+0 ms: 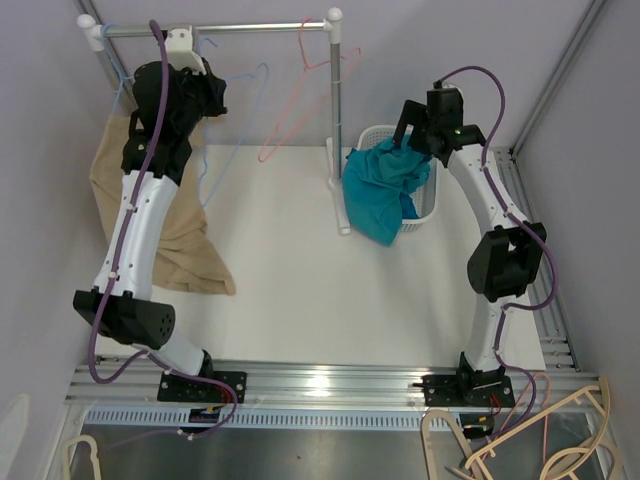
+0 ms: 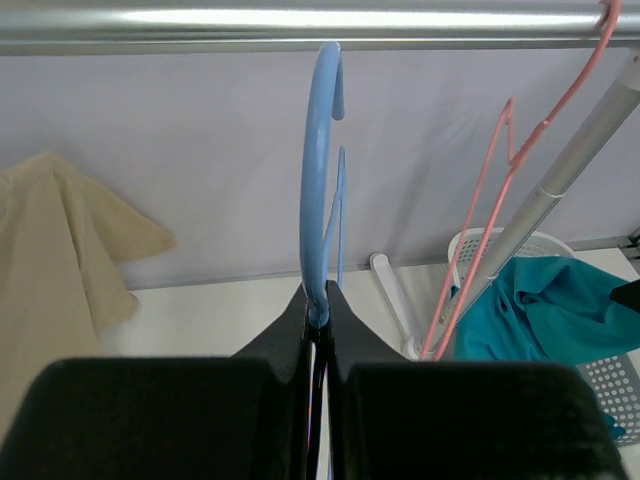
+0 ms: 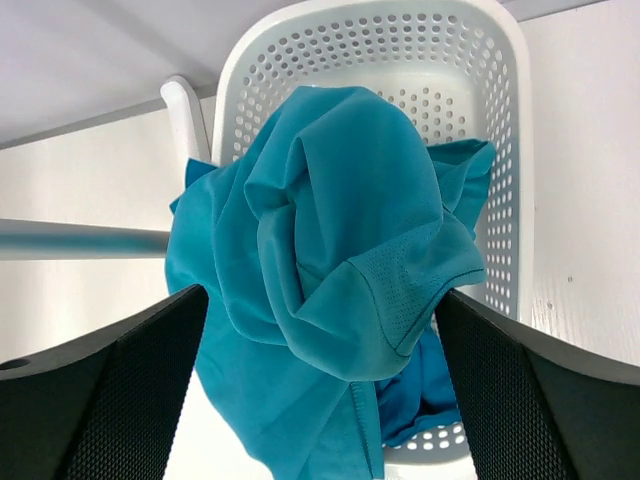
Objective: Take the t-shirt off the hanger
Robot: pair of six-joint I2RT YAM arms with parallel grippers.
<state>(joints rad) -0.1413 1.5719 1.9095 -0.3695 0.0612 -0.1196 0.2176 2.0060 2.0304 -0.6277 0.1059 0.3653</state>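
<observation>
The left wrist camera shows what the overhead view can't: the left gripper (image 2: 318, 300) has its jaws pinched tight on the blue hanger (image 2: 317, 150), just under the hook that rises to the steel rail (image 2: 300, 25). A pink hanger (image 2: 500, 190) hangs bare to its right. On the right wrist view, the right gripper (image 3: 320, 330) is spread wide, holding nothing, right above the teal t-shirt (image 3: 330, 230). The shirt spills over the rim of the white basket (image 3: 500, 120) near the desk's far right corner. The overhead view adds a beige shirt (image 1: 180, 240) hanging by the far left corner. The desk (image 1: 290, 270) is white, and pale lilac walls surround it.
</observation>
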